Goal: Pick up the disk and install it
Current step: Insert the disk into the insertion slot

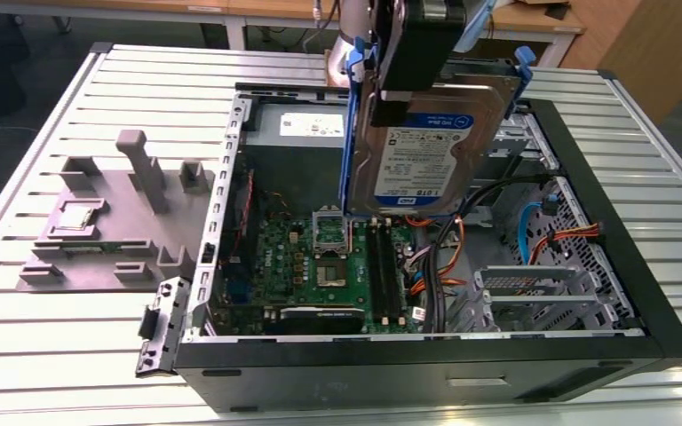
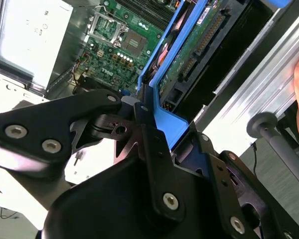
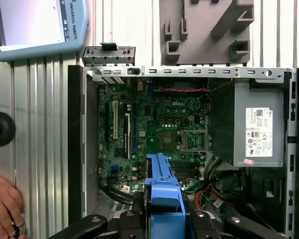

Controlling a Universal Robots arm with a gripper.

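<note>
At the exterior view's left, on the ribbed metal bench (image 1: 33, 337): grey moulded fixture (image 1: 116, 213) with upright posts, just beside the open computer case (image 1: 436, 373). Inside the case, green motherboard (image 1: 329, 266) flat on its floor, grey power supply (image 1: 299, 124) at the end away from the exterior camera. Over the middle, claw (image 1: 410, 84) closed on the disk (image 1: 430, 160), gripping it at the top. Disk held on edge above the motherboard, not in the drive cage (image 1: 543, 297), printed label toward the exterior camera, blue rails (image 1: 348, 151) down its sides. In the second wrist view, black fingers (image 2: 154, 149) clamped on a blue rail. Further right, orange and red cables (image 1: 560, 235) above the metal drive cage by the case's wall. In the first wrist view, a person's hand (image 3: 2, 204) near a black knob (image 3: 0, 128), outside the case.
</note>
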